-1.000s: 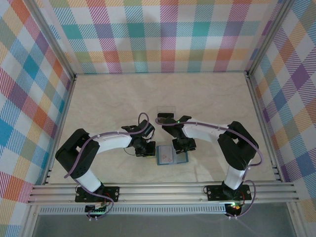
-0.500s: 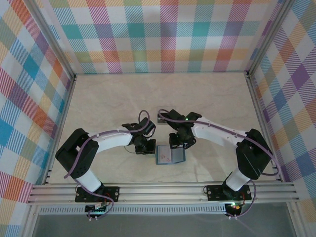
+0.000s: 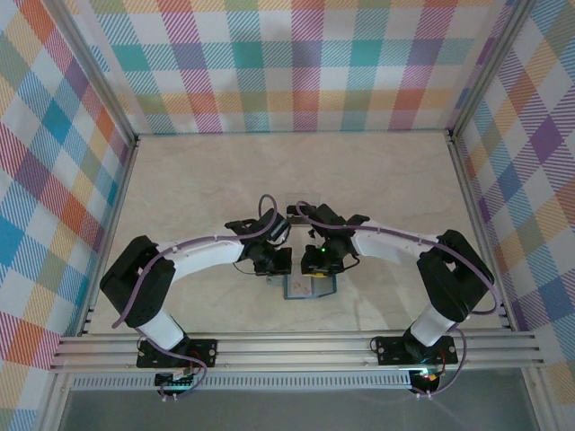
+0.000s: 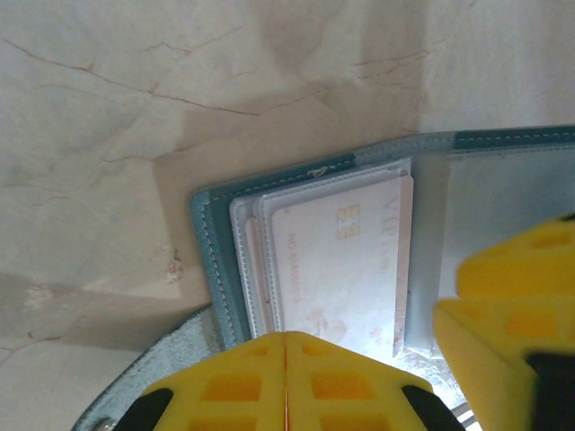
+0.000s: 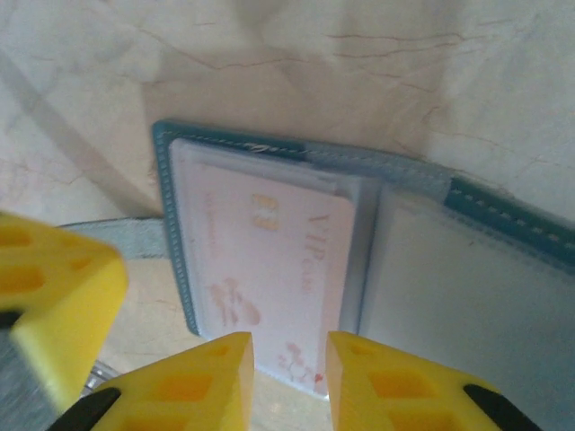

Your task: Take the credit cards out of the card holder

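Slippage worries me most. The card holder [image 3: 308,285] lies open on the tabletop [image 3: 225,180], toward the near edge, between my two arms. My left end effector [image 4: 286,368] is closed, fingers touching, down at the holder's left cover. Whether it pinches any of that cover I cannot tell. My right end effector [image 5: 289,355] stands slightly open, its jaws still above the exposed end of a pale pink credit card [image 5: 269,260] tucked in the left pocket.

If the jaws close on the pocket lip as well as the card, I expect the whole holder to lift or drag. If the left side holds weakly, the same follows. A card this thin and flat may squirt out from a shallow pinch. Layered edges beside it could be more cards or just pocket plastic. Both end effectors work very near each other, so a bump is possible.
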Controlling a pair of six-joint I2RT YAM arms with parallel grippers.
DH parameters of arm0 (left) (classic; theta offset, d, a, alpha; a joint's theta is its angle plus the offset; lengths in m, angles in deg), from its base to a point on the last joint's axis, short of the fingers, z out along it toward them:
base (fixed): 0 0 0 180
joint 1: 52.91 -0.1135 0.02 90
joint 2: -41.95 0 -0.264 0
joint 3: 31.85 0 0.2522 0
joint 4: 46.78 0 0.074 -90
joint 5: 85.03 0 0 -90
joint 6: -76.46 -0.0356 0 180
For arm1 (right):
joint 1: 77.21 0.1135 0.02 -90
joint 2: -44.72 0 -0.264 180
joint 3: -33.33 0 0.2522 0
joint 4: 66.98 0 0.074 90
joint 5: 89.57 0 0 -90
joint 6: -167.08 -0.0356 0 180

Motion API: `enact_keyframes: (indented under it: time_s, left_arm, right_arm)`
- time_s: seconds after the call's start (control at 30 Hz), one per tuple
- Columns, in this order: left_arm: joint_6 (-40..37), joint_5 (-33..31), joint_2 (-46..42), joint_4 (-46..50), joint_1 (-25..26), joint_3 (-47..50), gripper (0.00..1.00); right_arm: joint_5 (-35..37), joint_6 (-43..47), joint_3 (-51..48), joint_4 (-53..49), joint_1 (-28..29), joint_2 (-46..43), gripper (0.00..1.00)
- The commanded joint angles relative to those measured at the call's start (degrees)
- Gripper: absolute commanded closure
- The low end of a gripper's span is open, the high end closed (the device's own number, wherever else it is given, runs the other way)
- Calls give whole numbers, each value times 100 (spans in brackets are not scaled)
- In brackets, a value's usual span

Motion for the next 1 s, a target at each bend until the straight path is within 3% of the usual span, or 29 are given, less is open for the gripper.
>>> enact_keyframes:
  time_s: [0.0, 0.53, 0.97]
  left_arm:
    - [165, 140, 149, -62, 116, -105, 92]
    - [93, -111, 806, 74, 289, -225, 94]
    - [54, -553, 730, 495, 300, -119, 94]
  right_arm:
    - [-328, -131, -140, 415, -78, 129, 73]
    - [-165, -97, -466, 571, -165, 294, 80]
    - [174, -64, -492, 365, -178, 237, 86]
